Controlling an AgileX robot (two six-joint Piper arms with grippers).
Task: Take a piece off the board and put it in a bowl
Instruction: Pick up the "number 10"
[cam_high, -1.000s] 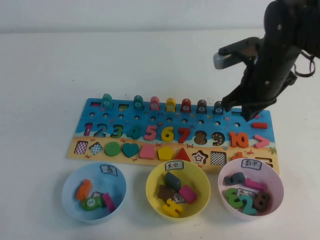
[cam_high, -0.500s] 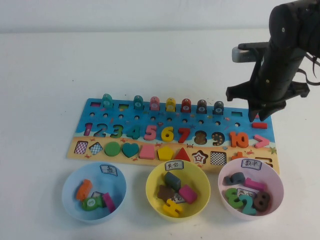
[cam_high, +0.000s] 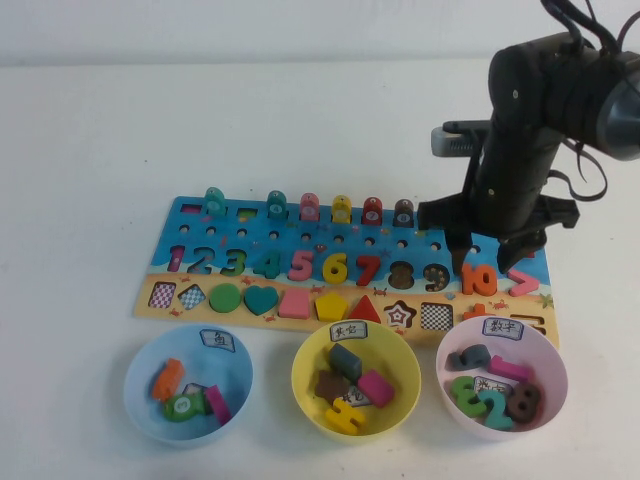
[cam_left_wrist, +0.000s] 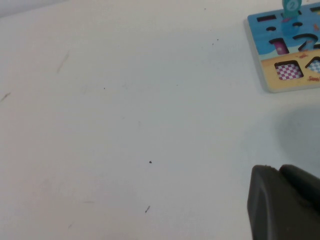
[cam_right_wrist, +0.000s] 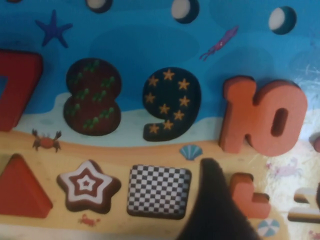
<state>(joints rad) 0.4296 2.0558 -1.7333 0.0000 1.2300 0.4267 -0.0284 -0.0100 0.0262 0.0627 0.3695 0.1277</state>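
The right tool (cam_high: 496, 248) hangs low over the right end of the board (cam_high: 200, 230), its two fingers spread to either side of the orange "10" (cam_high: 478, 277), which sits in its slot beside the dark "9" (cam_right_wrist: 167, 104) and not yet gripped. To do this step well, I judge it should come straight down, centred so both digits lie between the fingers, and pinch the "10" by its outer edges before lifting toward the pink bowl (cam_high: 452, 404) at the desk's near right edge. The left tool (cam_left_wrist: 285, 202) sits low over bare desk (cam_left_wrist: 125, 125) off the board's left end, and it is closed.
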